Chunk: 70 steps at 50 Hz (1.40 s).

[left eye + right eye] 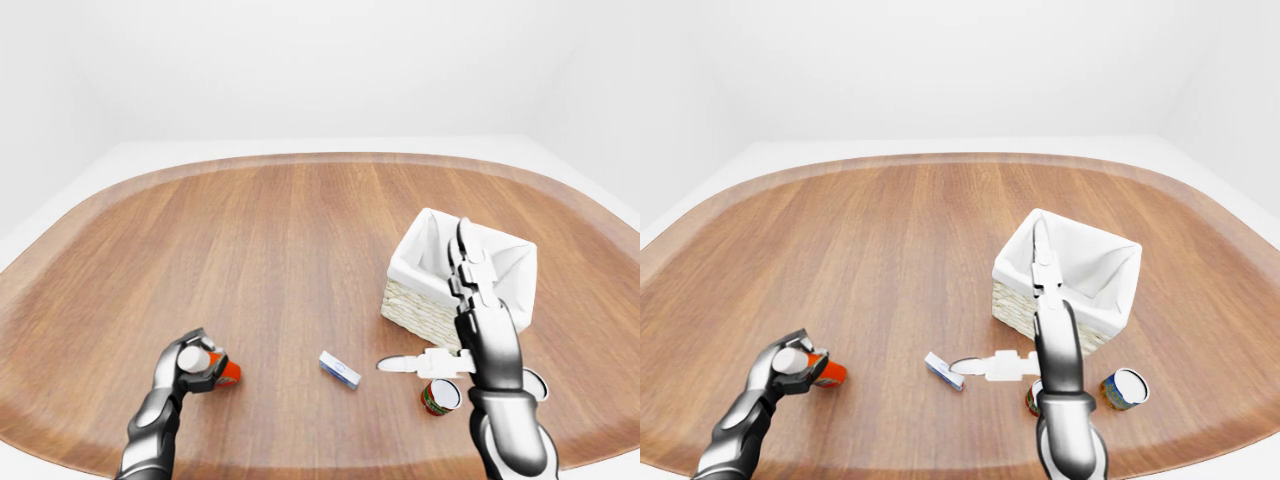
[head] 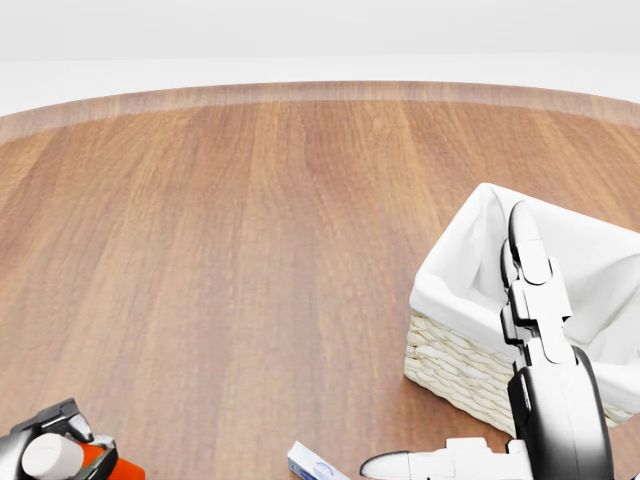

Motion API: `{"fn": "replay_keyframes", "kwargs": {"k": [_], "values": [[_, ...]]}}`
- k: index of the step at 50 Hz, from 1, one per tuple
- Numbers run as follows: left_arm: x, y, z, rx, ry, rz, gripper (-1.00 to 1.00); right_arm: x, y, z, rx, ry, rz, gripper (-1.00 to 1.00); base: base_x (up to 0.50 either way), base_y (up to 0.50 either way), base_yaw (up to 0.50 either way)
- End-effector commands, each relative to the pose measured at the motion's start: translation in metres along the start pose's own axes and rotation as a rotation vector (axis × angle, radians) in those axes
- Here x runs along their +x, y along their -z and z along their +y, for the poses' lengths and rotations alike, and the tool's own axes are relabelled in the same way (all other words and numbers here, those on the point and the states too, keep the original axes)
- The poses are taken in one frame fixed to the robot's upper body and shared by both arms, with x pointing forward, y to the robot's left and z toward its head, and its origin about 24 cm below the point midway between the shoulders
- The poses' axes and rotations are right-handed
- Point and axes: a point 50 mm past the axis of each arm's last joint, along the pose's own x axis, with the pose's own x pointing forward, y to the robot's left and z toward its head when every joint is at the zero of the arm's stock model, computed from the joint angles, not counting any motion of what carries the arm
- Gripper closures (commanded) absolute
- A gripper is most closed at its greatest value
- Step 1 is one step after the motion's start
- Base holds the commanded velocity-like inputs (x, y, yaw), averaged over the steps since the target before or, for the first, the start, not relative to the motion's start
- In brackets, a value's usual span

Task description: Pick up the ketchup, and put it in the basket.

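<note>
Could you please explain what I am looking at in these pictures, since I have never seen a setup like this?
These are simulator renders from three cameras on a humanoid robot's head, looking out over its own arms: a left-eye view, a right-eye view and a closer head view.

A round wooden table fills the scene. The robot's left hand is wrapped around an orange ketchup bottle with a white cap, low on the left. Its right hand is held open, fingers stretched out, in front of a wicker basket with a white cloth lining.

Also on the table: a small white and blue box, a red can and, in the right-eye view, a second can standing upright.

The job is to put the ketchup in the basket.
</note>
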Motion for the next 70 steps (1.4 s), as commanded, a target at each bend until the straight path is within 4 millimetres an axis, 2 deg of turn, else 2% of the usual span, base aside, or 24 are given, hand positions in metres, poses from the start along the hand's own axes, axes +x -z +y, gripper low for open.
{"fn": "replay_keyframes", "kwargs": {"k": [1,5,6,7,13,20,25,27,33,34,38,39,46,58,70], "values": [[-0.017,-0.038,-0.015,0.063,0.039,-0.218,0.95,0.0,0.002,0.0,-0.001,-0.002,0.006,-1.0,0.0,0.0,0.0],[-0.019,-0.044,-0.017,0.069,0.044,-0.249,0.95,0.001,0.002,0.001,-0.001,-0.003,0.007,-1.0,0.0,0.0,0.0],[-0.027,-0.065,-0.026,0.107,0.065,-0.352,0.95,0.001,0.002,0.001,-0.002,-0.002,0.007,-1.0,0.0,0.0,0.0],[-0.03,-0.072,-0.029,0.116,0.07,-0.387,0.95,0.001,0.002,0.001,-0.002,-0.002,0.008,-1.0,0.0,0.0,0.0],[-0.04,-0.093,-0.038,0.146,0.093,-0.488,0.95,0.0,0.003,0.001,-0.001,-0.004,0.011,-1.0,0.0,0.0,0.0],[-0.05,-0.114,-0.048,0.174,0.119,-0.59,0.95,0.0,0.002,0.001,-0.002,-0.005,0.007,-1.0,0.0,0.0,0.0],[-0.05,-0.114,-0.049,0.174,0.119,-0.592,0.95,0.0,0.002,0.001,-0.002,-0.005,0.007,-1.0,0.0,0.0,0.0],[-0.055,-0.131,-0.062,0.196,0.15,-0.671,0.95,0.0,0.002,0.002,0.0,-0.007,0.007,-1.0,0.0,0.0,0.0],[-0.056,-0.138,-0.068,0.205,0.163,-0.703,0.95,0.0,0.002,0.002,-0.001,-0.007,0.007,-1.0,0.0,0.0,0.0],[-0.058,-0.146,-0.078,0.212,0.185,-0.742,0.95,0.001,0.003,0.002,0.0,-0.007,0.009,-1.0,0.0,0.0,0.0],[-0.058,-0.147,-0.079,0.213,0.186,-0.744,0.95,0.001,0.003,0.002,0.0,-0.007,0.009,-1.0,0.0,0.0,0.0],[-0.067,-0.158,-0.09,0.219,0.215,-0.811,0.95,0.0,0.002,0.002,0.0,-0.007,0.008,-1.0,0.0,0.0,0.0],[-0.084,-0.175,-0.112,0.205,0.279,-0.857,0.95,0.0,0.001,0.001,0.0,-0.006,0.004,-1.0,0.0,0.0,0.0],[-0.117,-0.191,-0.143,0.189,0.38,-0.972,0.95,0.0,0.001,0.001,0.0,-0.004,0.005,-1.0,0.0,0.0,0.0],[-0.12,-0.191,-0.146,0.186,0.39,-0.979,0.95,0.0,0.0,0.001,0.0,-0.005,0.002,-1.0,0.0,0.0,0.0]]}}
